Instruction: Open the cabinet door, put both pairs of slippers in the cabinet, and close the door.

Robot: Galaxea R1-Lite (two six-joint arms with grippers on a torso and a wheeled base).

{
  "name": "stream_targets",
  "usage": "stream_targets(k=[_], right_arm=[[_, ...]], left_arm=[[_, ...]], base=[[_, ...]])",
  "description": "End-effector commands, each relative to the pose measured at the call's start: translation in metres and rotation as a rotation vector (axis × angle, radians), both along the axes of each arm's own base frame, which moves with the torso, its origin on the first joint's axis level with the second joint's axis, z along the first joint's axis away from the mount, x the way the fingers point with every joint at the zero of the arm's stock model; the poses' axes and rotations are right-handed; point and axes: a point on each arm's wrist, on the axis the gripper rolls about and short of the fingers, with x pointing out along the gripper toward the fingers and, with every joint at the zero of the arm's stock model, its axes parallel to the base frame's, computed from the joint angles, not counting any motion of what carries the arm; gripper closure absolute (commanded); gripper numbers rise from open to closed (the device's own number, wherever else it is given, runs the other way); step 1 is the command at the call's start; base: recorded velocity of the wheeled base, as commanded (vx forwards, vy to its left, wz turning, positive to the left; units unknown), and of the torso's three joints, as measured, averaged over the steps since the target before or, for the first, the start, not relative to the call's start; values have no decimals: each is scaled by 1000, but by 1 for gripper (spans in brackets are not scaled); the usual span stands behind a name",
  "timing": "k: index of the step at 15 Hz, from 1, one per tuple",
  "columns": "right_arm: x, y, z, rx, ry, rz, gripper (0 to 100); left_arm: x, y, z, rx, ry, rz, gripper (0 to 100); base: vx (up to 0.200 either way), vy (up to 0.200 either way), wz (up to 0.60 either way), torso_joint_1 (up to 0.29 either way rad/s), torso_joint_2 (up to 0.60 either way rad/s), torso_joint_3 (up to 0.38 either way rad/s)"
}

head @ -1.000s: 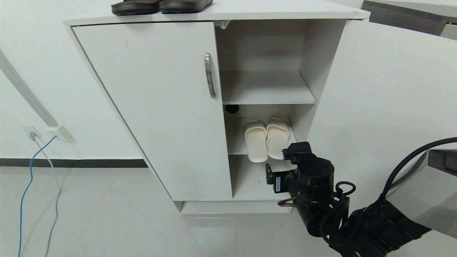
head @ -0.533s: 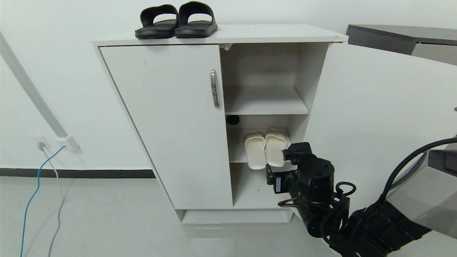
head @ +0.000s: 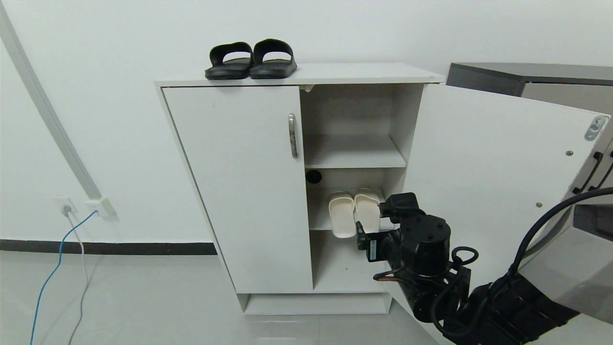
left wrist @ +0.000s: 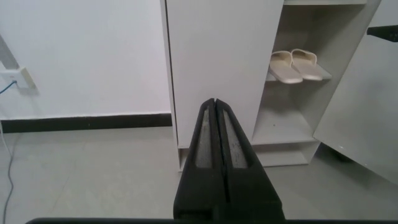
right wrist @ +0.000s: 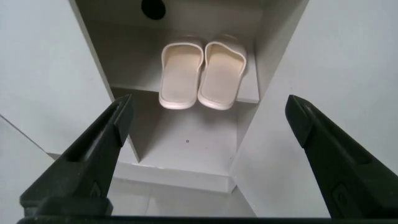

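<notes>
Head view: the black pair [head: 251,60] sits atop the cabinet [head: 239,191], well above the right fingers [head: 395,203]; that arm should likely rise high and grip the pair as 1. Left wrist view: left fingers [left wrist: 208,140] pressed together, empty. Right wrist view: right fingers spread wide (empty), white pair [right wrist: 202,71] shelved ahead, side by side.

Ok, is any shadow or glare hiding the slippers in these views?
Head view: the top compartment of the cabinet sits in shade, but the white slippers on the middle shelf read clearly, and the black slippers stand out against the bright wall. Right wrist view: white slippers evenly lit, no glare.
</notes>
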Motion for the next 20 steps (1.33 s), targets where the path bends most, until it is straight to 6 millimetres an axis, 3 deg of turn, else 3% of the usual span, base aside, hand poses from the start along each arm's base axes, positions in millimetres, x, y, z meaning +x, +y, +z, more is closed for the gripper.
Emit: stream_targets(k=[1,3,20], right_arm=[[0,0,-2,-5,5,0,0],[0,0,-3,-6,6,0,0],[-1,-1,-5,-7,-4,3,0]], left_arm=[[0,0,0,0,-1,0,100],[0,0,0,-2,-1,0,100],[0,0,0,-3,0,0,100]], base=[[0,0,0,2,2,56],[0,0,0,0,0,0],[0,200,0,1,3,4]])
